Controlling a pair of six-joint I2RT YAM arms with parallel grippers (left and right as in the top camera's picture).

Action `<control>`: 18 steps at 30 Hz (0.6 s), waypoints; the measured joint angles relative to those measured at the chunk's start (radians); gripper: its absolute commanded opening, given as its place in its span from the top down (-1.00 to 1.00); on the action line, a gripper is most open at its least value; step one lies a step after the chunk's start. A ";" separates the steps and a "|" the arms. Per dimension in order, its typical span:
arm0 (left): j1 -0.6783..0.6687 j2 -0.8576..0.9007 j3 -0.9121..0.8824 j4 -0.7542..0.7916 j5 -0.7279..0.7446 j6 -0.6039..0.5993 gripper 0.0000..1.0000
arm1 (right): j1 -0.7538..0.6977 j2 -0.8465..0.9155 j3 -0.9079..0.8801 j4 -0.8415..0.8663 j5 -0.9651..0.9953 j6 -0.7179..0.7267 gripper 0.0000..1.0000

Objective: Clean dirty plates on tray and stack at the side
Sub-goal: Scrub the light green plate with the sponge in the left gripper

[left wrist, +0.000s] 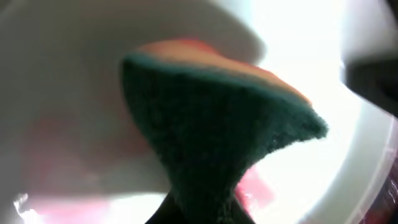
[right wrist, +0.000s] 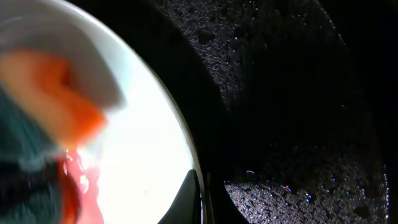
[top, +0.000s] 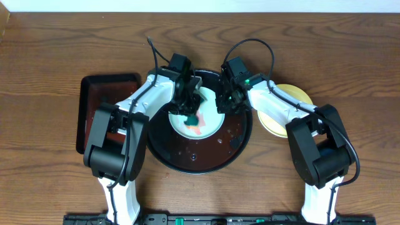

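my left gripper [top: 187,111] is clenched on a sponge [left wrist: 217,137], green scouring face toward the wrist camera and orange foam behind, pinched narrow between the fingers. it presses on the mint-green plate [top: 181,128], which lies in the middle of the round black tray [top: 187,164]. red sauce [top: 197,129] smears the plate toward 5 o'clock of the sponge. my right gripper [top: 223,103] sits at the plate's 2 o'clock edge, fingers [right wrist: 189,199] nipped together on its rim. a pale yellow plate [top: 294,97] lies on the wood tabletop [top: 50,50] just beside the tray at 3 o'clock, partly under my right arm. a rectangular black tray [top: 94,100] sits at 9 o'clock.
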 measured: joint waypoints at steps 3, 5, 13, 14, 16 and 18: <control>-0.016 -0.004 0.002 0.017 -0.106 -0.089 0.85 | 0.002 0.000 0.000 0.001 -0.006 0.000 0.97; -0.025 -0.006 0.008 0.012 -0.174 -0.138 0.85 | 0.003 0.000 0.000 0.001 -0.007 0.000 0.97; -0.015 -0.011 0.088 -0.155 -0.390 -0.219 0.85 | 0.003 0.000 -0.001 0.001 -0.008 0.001 0.97; -0.015 -0.019 0.097 -0.176 -0.403 -0.222 0.85 | 0.003 0.000 -0.001 0.001 -0.008 0.001 0.98; -0.009 -0.056 0.108 -0.218 -0.426 -0.227 0.85 | 0.003 0.000 -0.001 0.001 -0.008 0.003 0.97; 0.001 -0.112 0.111 -0.255 -0.435 -0.231 0.85 | 0.003 0.000 -0.001 0.001 -0.008 0.004 0.98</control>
